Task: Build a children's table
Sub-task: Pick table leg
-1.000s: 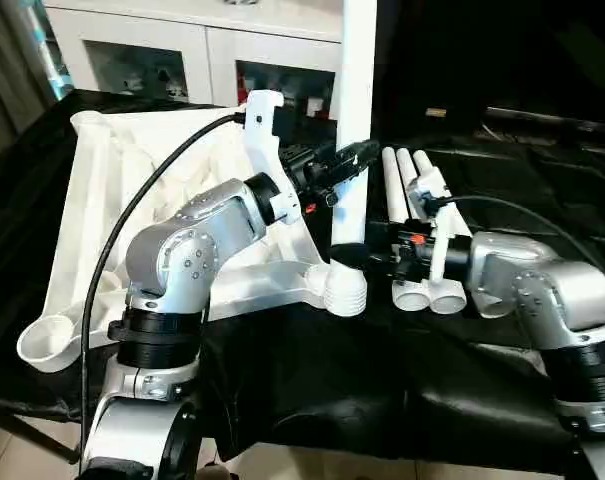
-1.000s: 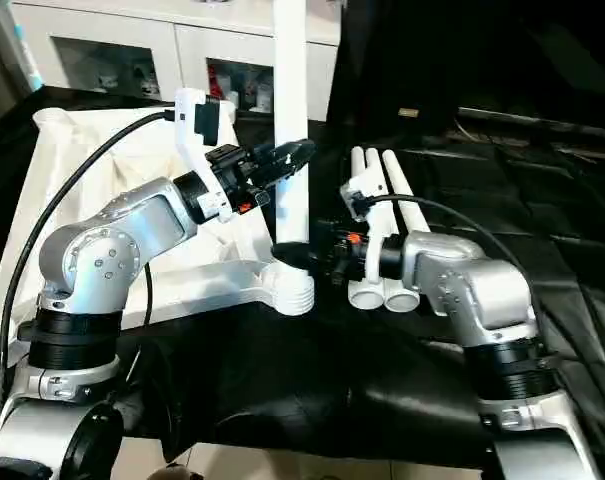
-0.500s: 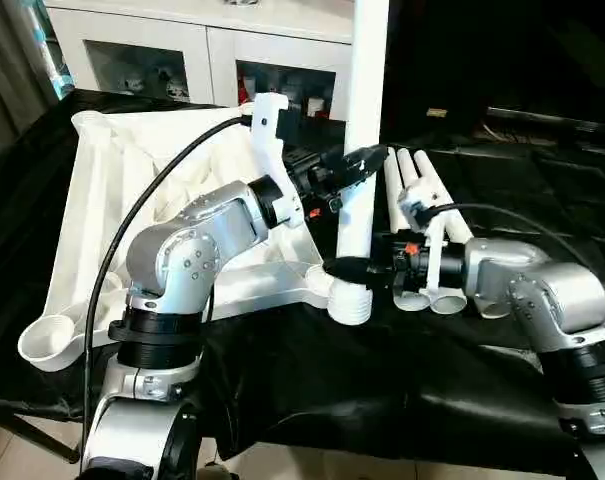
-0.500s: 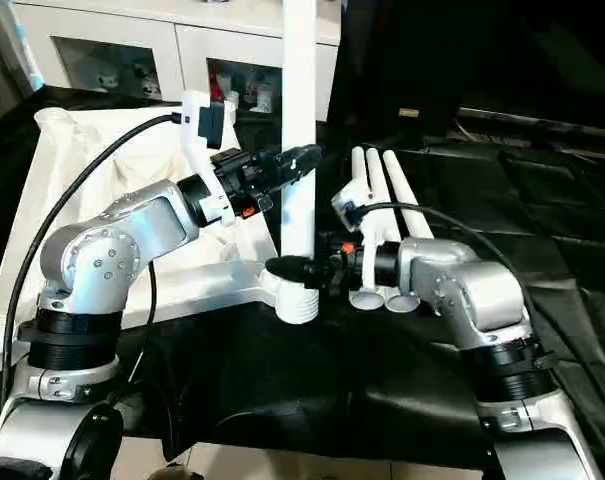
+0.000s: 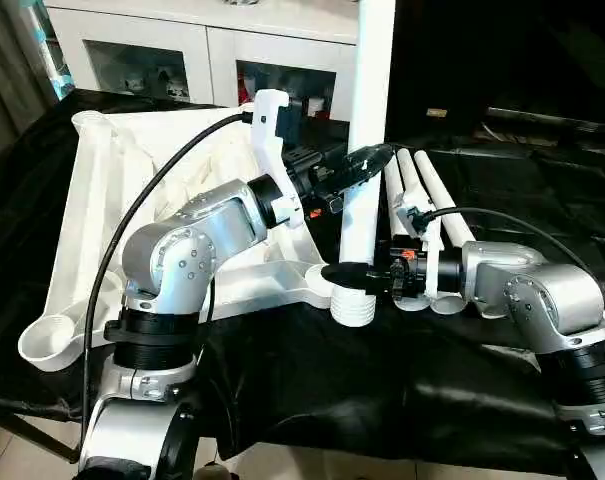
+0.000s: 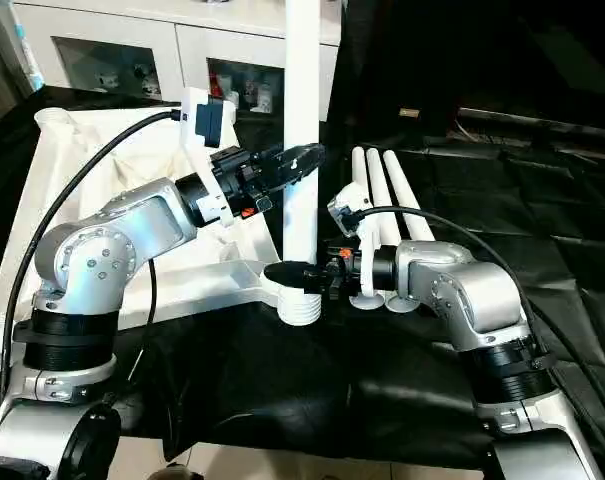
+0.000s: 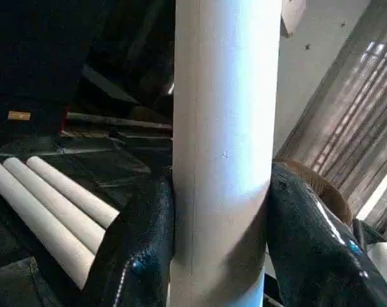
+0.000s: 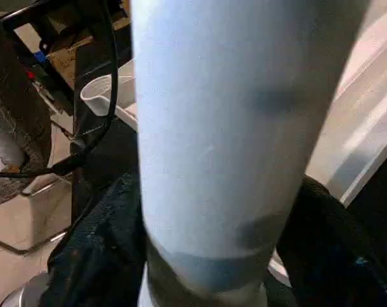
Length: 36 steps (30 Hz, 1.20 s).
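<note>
No readable text, labels or numbers; cabinet contents perhaps too small.

Black cloth (image 5: 312, 390); tabletop (image 5: 92, 230); 3 legs (image 5: 427, 195)

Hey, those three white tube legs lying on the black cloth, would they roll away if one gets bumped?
Probably yes: the spare legs are smooth round cylinders lying flat, side by side on the black cloth. They lie close but with gaps, so nudging one may shift its neighbours. They look stiff and probably light.

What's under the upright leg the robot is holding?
The upright leg's ribbed end is in the air, beside a corner socket of the tabletop. The right pincer is around the leg just above that end.
</note>
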### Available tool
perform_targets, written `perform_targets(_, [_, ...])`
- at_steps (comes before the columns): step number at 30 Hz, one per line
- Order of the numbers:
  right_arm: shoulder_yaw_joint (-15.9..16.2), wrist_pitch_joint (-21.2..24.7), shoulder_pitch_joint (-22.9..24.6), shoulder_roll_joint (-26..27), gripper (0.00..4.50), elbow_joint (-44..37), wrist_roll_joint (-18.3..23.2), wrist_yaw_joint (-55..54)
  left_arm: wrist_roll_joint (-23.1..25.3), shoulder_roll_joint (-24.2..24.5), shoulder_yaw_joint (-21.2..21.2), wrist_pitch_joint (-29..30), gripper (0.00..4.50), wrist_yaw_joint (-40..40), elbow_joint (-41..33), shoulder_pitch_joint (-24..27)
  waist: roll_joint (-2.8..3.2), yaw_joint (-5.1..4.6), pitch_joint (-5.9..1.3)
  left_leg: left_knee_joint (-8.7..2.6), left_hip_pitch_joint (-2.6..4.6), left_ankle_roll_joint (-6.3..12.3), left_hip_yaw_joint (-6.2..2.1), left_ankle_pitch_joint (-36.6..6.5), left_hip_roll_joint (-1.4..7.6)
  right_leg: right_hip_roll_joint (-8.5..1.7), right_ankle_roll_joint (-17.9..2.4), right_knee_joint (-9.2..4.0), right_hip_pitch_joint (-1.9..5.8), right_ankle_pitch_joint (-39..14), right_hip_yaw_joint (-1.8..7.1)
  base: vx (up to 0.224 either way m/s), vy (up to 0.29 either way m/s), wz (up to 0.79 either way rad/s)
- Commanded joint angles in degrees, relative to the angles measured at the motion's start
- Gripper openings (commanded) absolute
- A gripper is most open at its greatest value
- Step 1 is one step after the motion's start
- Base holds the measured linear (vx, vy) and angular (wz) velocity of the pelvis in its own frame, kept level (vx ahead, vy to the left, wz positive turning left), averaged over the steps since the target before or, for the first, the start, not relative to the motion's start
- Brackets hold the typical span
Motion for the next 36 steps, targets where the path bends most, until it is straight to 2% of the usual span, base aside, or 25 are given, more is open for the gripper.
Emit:
perform_targets(1, [0.1, 0.8, 0.3, -0.6, 2.38, 0.2, -0.3, 0.0, -1.2, -0.1, -1.0, 0.9, 1.77, -1.1, -2.0, -1.2, 0.17, 0.23, -4.64, -3.47, 0.58, -0.23, -0.12, -8.3, 1.36, -3.57, -11.0, -4.36, 3.37, -9.6, 2.00, 0.000, 0.000, 0.00])
perform_targets(3, [0.1, 0.8, 0.2, -0.6, 2.35, 0.3, -0.3, 0.1, -1.2, 0.0, -1.0, 0.9, 1.77, -1.2, -1.9, -1.3, 0.20, 0.26, -4.64, -3.47, 0.58, -0.17, -0.13, -8.2, 1.37, -3.57, -11.0, -4.34, 3.36, -9.3, 2.02, 0.000, 0.000, 0.00])
perform_targets(6, [0.1, 0.7, 0.2, -0.5, 2.00, 0.6, -0.3, 0.2, -1.3, 0.2, -1.2, 1.0, 1.77, -1.5, -1.9, -1.2, 0.14, 0.28, -4.65, -3.48, 0.54, -0.20, -0.12, -8.1, 1.36, -3.58, -11.1, -4.30, 3.42, -9.1, 2.02, 0.000, 0.000, 0.00])
perform_targets(10, [0.0, 0.6, 0.2, -0.5, 1.93, 0.8, -0.2, 0.3, -1.1, 0.4, -1.6, 0.7, 1.77, -1.8, -2.0, -1.2, 0.17, 0.26, -4.61, -3.49, 0.58, -0.29, -0.12, -8.4, 1.37, -3.57, -11.0, -4.37, 3.35, -9.5, 2.00, 0.000, 0.000, 0.00])
perform_targets(12, [-0.3, 0.1, 0.3, -0.1, 1.92, 1.0, -0.3, -0.2, -0.3, 0.9, -2.2, 1.0, 2.33, -1.5, -1.9, -1.2, 0.21, 0.31, -4.63, -3.51, 0.59, -0.36, -0.14, -8.5, 1.38, -3.62, -10.9, -4.36, 3.36, -9.9, 2.02, 0.000, 0.000, 0.00])
perform_targets(15, [-1.0, -0.4, 0.1, 0.8, 1.91, 1.7, -0.3, -1.1, -0.9, 0.7, -1.7, 2.1, 2.49, -0.8, -1.5, -1.2, 0.38, 0.24, -4.66, -3.47, 0.61, -0.51, -0.11, -8.4, 1.32, -3.56, -11.3, -4.34, 3.31, -9.1, 1.98, 0.000, 0.000, 0.00])
perform_targets(16, [-1.5, -0.8, 0.1, 1.4, 1.91, 1.9, -0.3, -1.9, -0.2, 0.4, -1.3, 0.4, 2.62, -0.5, -1.3, -1.1, 0.66, 0.30, -4.67, -3.52, 0.57, -0.62, -0.21, -8.5, 1.36, -3.62, -11.4, -4.29, 3.35, -8.9, 1.98, 0.000, 0.000, 0.00])
perform_targets(17, [-2.1, -1.2, -0.1, 2.0, 1.91, 2.4, -0.3, -2.6, 0.4, -0.1, -0.7, -1.6, 2.62, -0.1, -0.8, -1.1, 0.54, 0.23, -4.67, -3.52, 0.61, -0.73, -0.18, -8.7, 1.36, -3.55, -11.5, -4.31, 3.34, -8.6, 1.96, 0.000, 0.000, 0.00])
perform_targets(19, [-3.4, -2.8, -0.3, 3.2, 1.91, 3.2, -0.2, -3.8, 1.8, -1.7, 1.5, -6.9, 2.89, 1.7, 1.1, -1.4, 0.83, 0.24, -4.71, -3.53, 0.53, -0.77, -0.22, -8.8, 1.38, -3.62, -11.6, -4.44, 3.41, -7.8, 1.99, 0.000, 0.000, 0.00])
perform_targets(20, [-4.0, -2.8, -0.4, 3.8, 1.91, 3.5, 0.0, -4.5, 1.5, -2.8, 3.1, -9.0, 2.88, 2.4, 2.0, -1.8, 0.91, 0.25, -4.76, -3.52, 0.51, -0.87, -0.26, -8.7, 1.36, -3.62, -12.0, -4.34, 3.58, -6.9, 1.98, 0.000, 0.000, 0.00])
perform_targets(21, [-4.0, -2.8, -0.4, 3.8, 1.91, 3.5, 0.0, -4.5, 1.5, -2.8, 3.1, -9.0, 2.88, 2.4, 2.0, -1.8, 0.81, 0.25, -4.79, -3.46, 0.49, -0.83, -0.22, -8.6, 1.30, -3.58, -12.2, -4.37, 3.58, -6.4, 1.98, 0.000, 0.000, 0.00])
perform_targets(22, [-4.6, -3.1, -0.5, 4.3, 1.91, 3.7, 0.2, -5.1, 1.1, -3.9, 4.6, -11.5, 2.88, 3.2, 2.6, -2.0, 0.85, 0.28, -4.74, -3.53, 0.60, -0.80, -0.23, -9.2, 1.24, -3.50, -12.1, -4.43, 3.56, -6.9, 1.93, 0.000, 0.000, 0.00])
perform_targets(23, [-6.2, -5.0, -0.6, 5.6, 1.91, 4.0, 0.5, -6.6, -2.3, -6.2, 8.3, -13.6, 2.88, 4.1, 2.9, -2.7, 1.09, 0.27, -4.79, -3.48, 0.58, -0.92, -0.24, -9.4, 1.24, -3.58, -12.3, -4.40, 3.66, -6.6, 1.96, 0.000, 0.000, 0.00])
perform_targets(25, [-7.2, -6.6, -0.7, 6.4, 1.91, 4.4, 0.6, -7.5, -4.3, -7.4, 10.2, -14.1, 2.88, 4.6, 2.8, -3.2, 0.82, 0.32, -4.87, -3.41, 0.52, -0.95, -0.23, -9.2, 1.25, -3.66, -12.9, -4.20, 3.70, -5.8, 1.93, 0.000, 0.000, 0.00])
perform_targets(28, [-10.3, -9.6, -0.6, 8.7, 1.91, 5.0, 1.0, -11.3, -5.0, -8.1, 11.7, -15.3, 2.88, 6.7, 1.3, -3.4, 0.86, 0.30, -4.84, -3.45, 0.56, -0.56, -0.21, -8.6, 1.37, -3.64, -13.1, -3.98, 3.56, -4.8, 1.93, 0.000, 0.000, 0.00])
perform_targets(29, [-11.3, -12.0, -0.7, 9.6, 1.91, 5.7, 0.1, -13.5, -3.6, -7.1, 11.6, -15.4, 2.88, 8.0, 0.9, -3.2, 0.93, 0.26, -4.79, -3.51, 0.62, -0.41, -0.20, -8.8, 1.33, -3.54, -12.8, -4.11, 3.51, -5.4, 1.88, 0.000, 0.000, 0.00])
perform_targets(30, [-11.5, -12.6, -0.7, 9.7, 1.91, 5.8, -0.1, -13.9, -3.1, -6.8, 11.5, -15.2, 2.88, 8.2, 0.9, -3.2, 1.06, 0.22, -4.79, -3.54, 0.66, -0.56, -0.23, -8.9, 1.39, -3.59, -12.5, -4.11, 3.44, -5.8, 1.88, 0.000, 0.000, 0.00])
perform_targets(32, [-12.2, -18.2, -0.3, 11.0, 1.91, 6.0, -2.5, -16.7, 0.5, -2.9, 8.5, -12.6, 2.88, 7.0, 0.6, -1.8, 1.16, 0.11, -4.77, -3.65, 0.83, -0.91, -0.27, -9.6, 1.40, -3.51, -11.5, -4.19, 3.24, -7.5, 1.83, 0.000, 0.000, 0.00])
perform_targets(33, [-12.6, -21.0, 0.0, 11.6, 1.91, 5.9, -3.6, -18.1, 5.4, 1.1, 4.3, -12.4, 2.88, 5.3, -0.3, 0.1, 0.85, -0.07, -4.70, -3.73, 0.76, -1.20, -0.20, -9.7, 1.34, -3.46, -10.6, -4.22, 3.20, -8.7, 1.84, 0.000, 0.000, 0.00])
perform_targets(34, [-13.5, -23.9, 0.3, 12.7, 1.91, 5.6, -4.2, -19.8, 10.5, 5.3, 0.0, -12.5, 2.88, 4.0, -1.6, 2.8, 0.86, -0.26, -4.70, -3.85, 0.75, -1.27, -0.29, -9.6, 1.44, -3.44, -9.6, -4.14, 3.17, -9.5, 1.86, 0.000, 0.000, 0.00])
perform_targets(35, [-14.2, -25.6, 0.7, 13.5, 1.91, 5.3, -4.5, -20.9, 13.9, 8.0, -2.8, -12.7, 2.88, 3.4, -2.4, 4.7, 1.16, -0.34, -4.69, -3.94, 0.77, -1.28, -0.36, -9.6, 1.63, -3.58, -8.7, -4.03, 2.92, -9.8, 1.98, 0.000, 0.000, 0.00])
perform_targets(36, [-14.9, -25.1, 1.2, 14.2, 1.91, 4.4, -4.1, -22.0, 17.5, 10.8, -5.6, -14.7, 2.88, 2.2, -3.0, 7.4, 1.28, -0.27, -4.62, -4.08, 0.85, -1.48, -0.47, -9.8, 1.68, -3.65, -8.4, -4.10, 2.80, -10.3, 1.92, 0.000, 0.000, 0.00])
